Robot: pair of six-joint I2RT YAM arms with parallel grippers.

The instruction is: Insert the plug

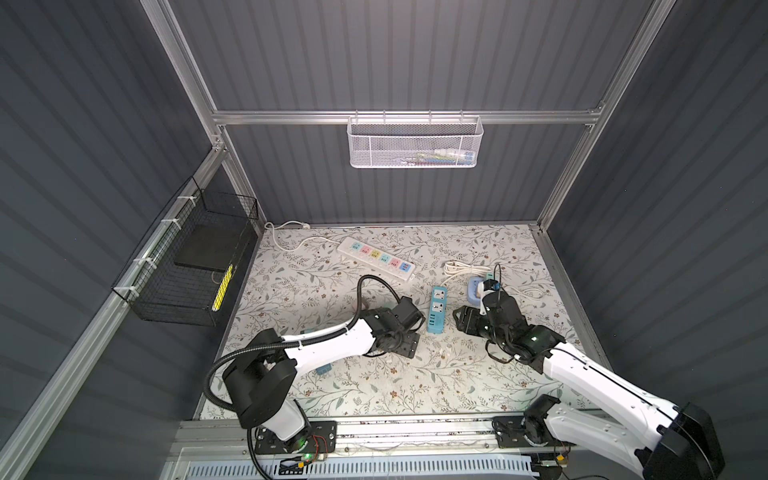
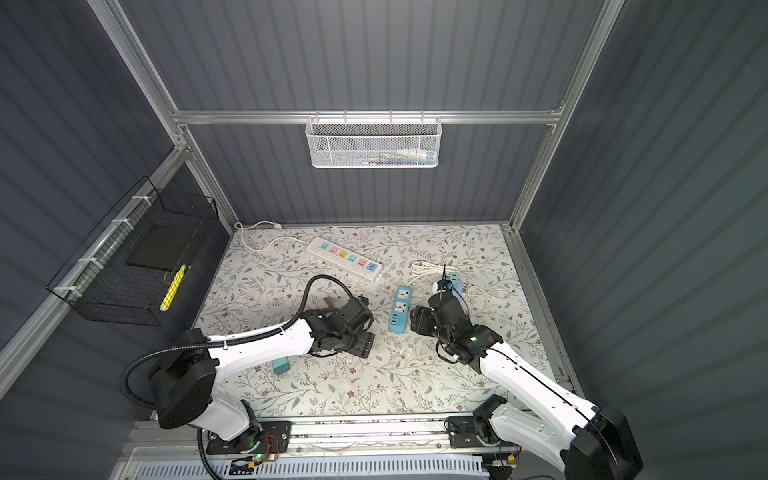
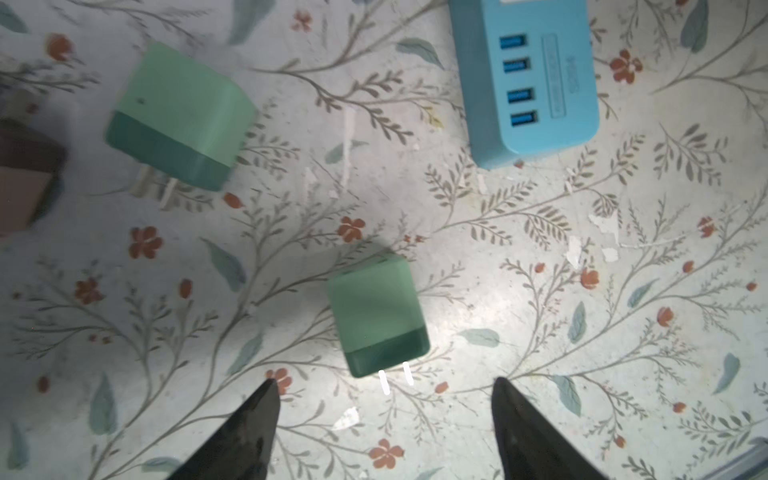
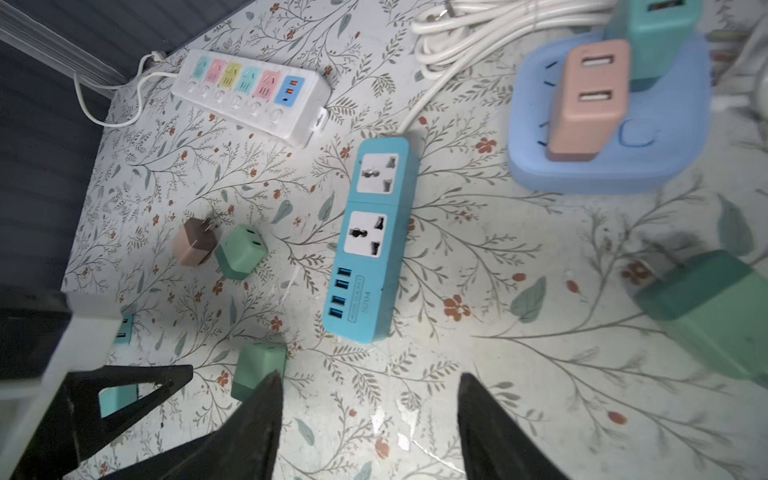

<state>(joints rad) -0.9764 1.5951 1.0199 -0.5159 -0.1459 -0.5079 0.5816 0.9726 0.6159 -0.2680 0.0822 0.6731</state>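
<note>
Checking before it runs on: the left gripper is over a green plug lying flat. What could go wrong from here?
1. The green plug lies flat with its prongs toward the open left gripper; closing there may pinch the prongs, not the body.
2. Nothing holds the blue power strip; the right gripper is open and empty, so pushing a plug in could slide the strip.
</note>
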